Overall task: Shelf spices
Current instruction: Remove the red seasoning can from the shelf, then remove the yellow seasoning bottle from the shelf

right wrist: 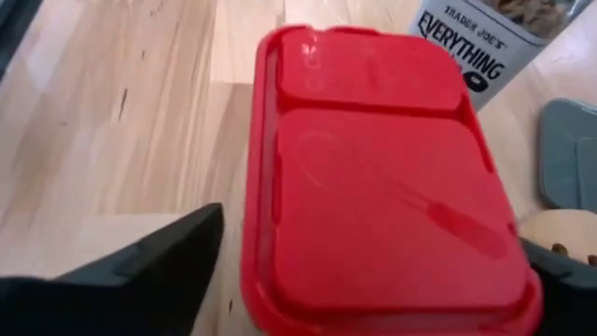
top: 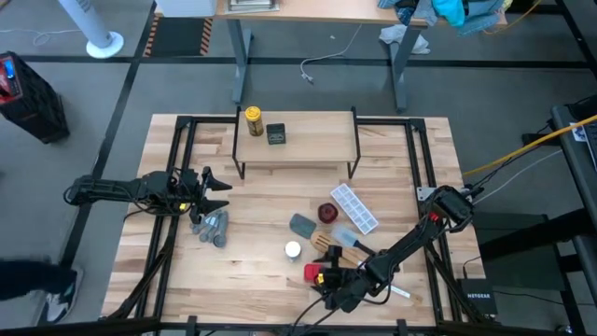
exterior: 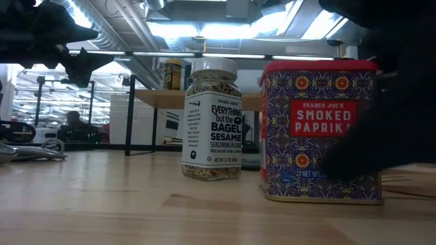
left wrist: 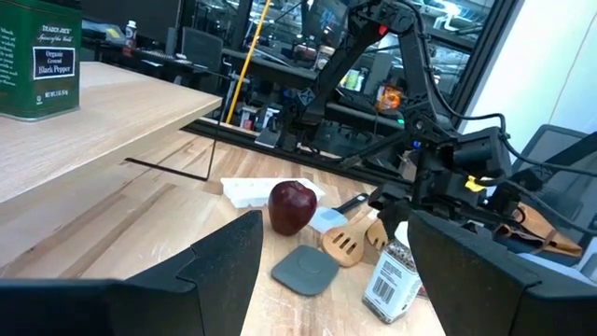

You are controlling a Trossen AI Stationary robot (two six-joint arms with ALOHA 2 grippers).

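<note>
The smoked paprika tin has a red lid and purple sides patterned with red-and-gold medallions. At its 9 o'clock, the bagel seasoning jar wears a white label with black lettering. The pepper tin is dark green.

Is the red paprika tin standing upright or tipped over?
Upright: the red paprika tin stands on its base, label level, lid on top.
</note>
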